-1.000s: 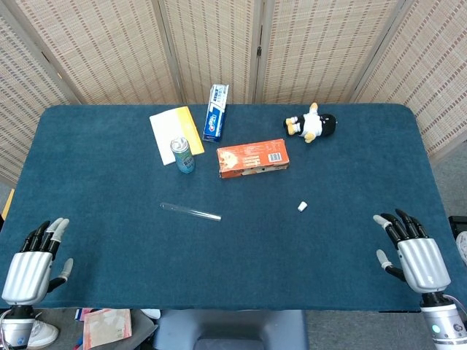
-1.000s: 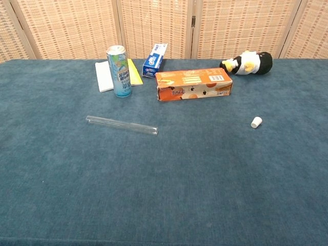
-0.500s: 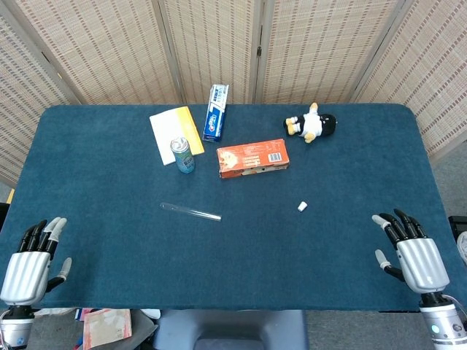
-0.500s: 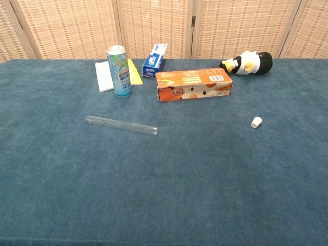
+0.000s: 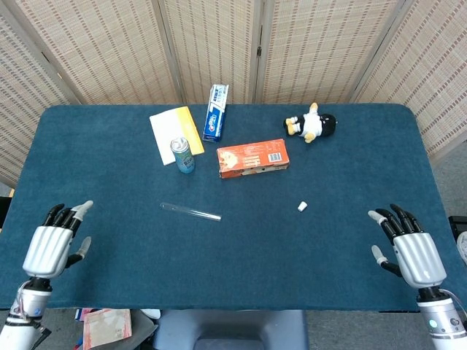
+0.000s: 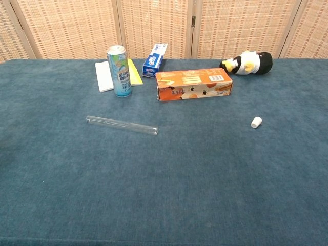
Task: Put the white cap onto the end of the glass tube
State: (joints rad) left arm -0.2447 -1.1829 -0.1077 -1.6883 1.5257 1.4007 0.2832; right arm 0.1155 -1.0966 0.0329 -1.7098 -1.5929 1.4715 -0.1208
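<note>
A clear glass tube point(image 5: 190, 211) point(image 6: 121, 125) lies flat on the blue table, left of centre. The small white cap point(image 5: 301, 206) point(image 6: 256, 122) rests on the cloth to the right, apart from the tube. My left hand point(image 5: 52, 243) hovers over the near left edge, fingers spread and empty, well left of the tube. Over the near right edge my right hand point(image 5: 408, 248) is likewise spread and empty, right of the cap. Neither hand appears in the chest view.
Behind the tube stand a drink can point(image 5: 182, 154), an orange box point(image 5: 252, 159), a toothpaste box point(image 5: 215, 111), and white and yellow paper point(image 5: 174, 129). A penguin plush point(image 5: 311, 124) lies at the back right. Woven screens close the rear.
My left hand has moved forward and to the right over the table's near left edge. The right hand has crept slightly forward. Tube and cap have not moved.
</note>
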